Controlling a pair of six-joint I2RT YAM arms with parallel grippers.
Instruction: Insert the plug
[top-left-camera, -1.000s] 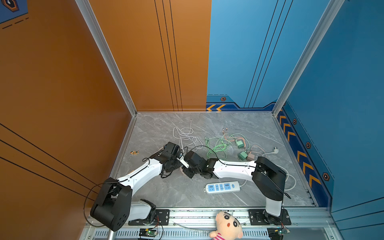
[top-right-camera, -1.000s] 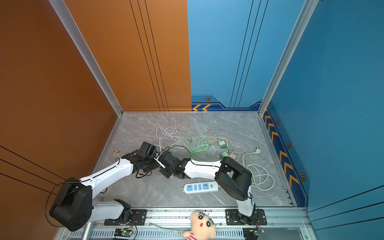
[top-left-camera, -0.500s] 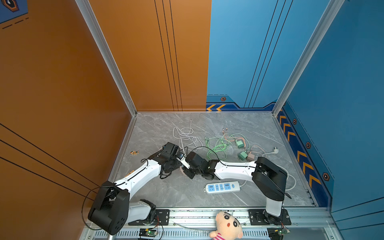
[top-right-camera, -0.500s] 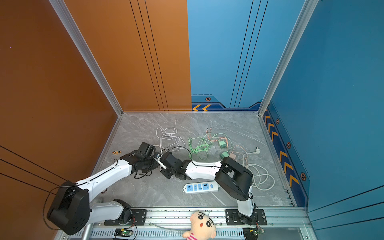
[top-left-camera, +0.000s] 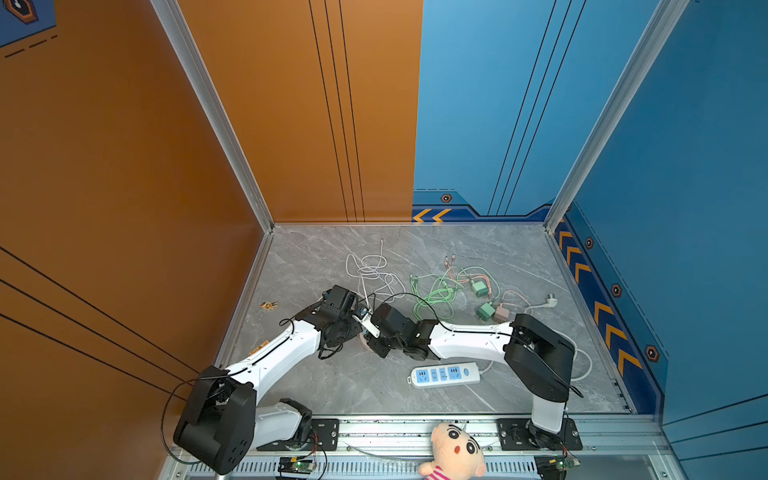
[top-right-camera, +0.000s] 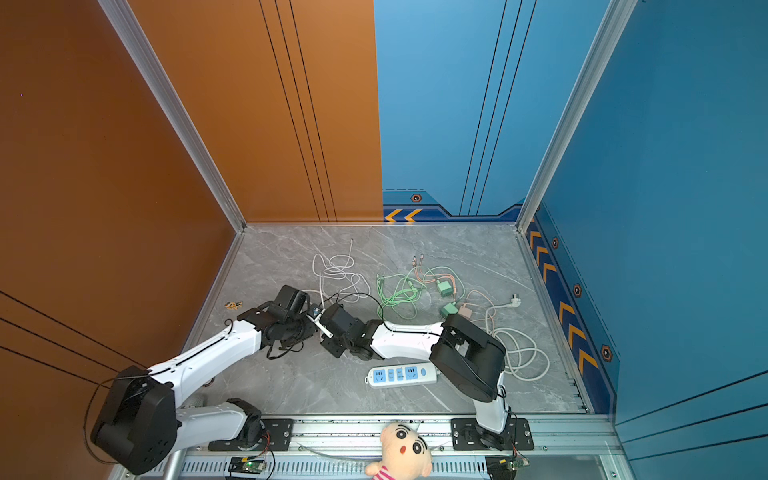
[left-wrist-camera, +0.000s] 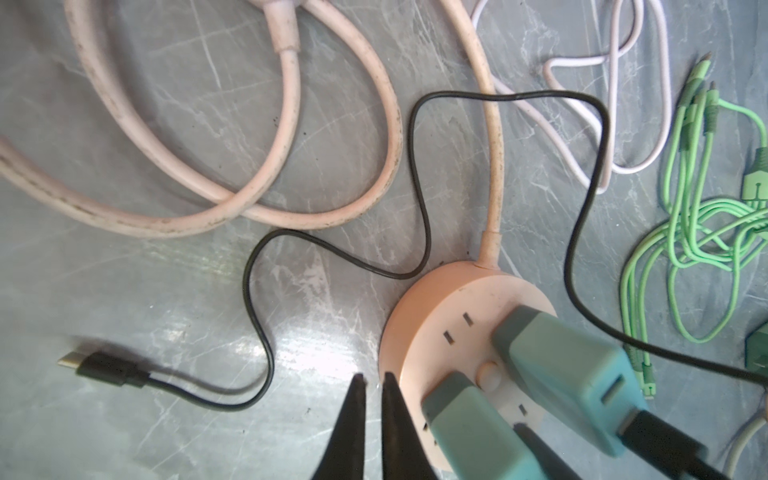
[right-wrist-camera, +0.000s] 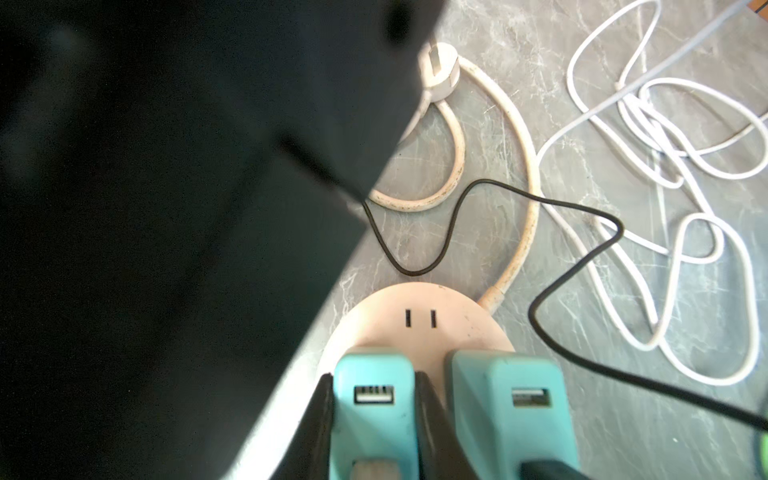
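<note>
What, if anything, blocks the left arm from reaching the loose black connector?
Probably nothing, so likely yes: the black connector lies on bare table near the left end effector, clear of the pink socket hub. The end effector is shut and empty, so it must open first.

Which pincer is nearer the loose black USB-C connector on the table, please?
Left. The left pincer hangs between the connector and the pink hub; the right pincer grips a teal charger on that hub, farther off.
</note>
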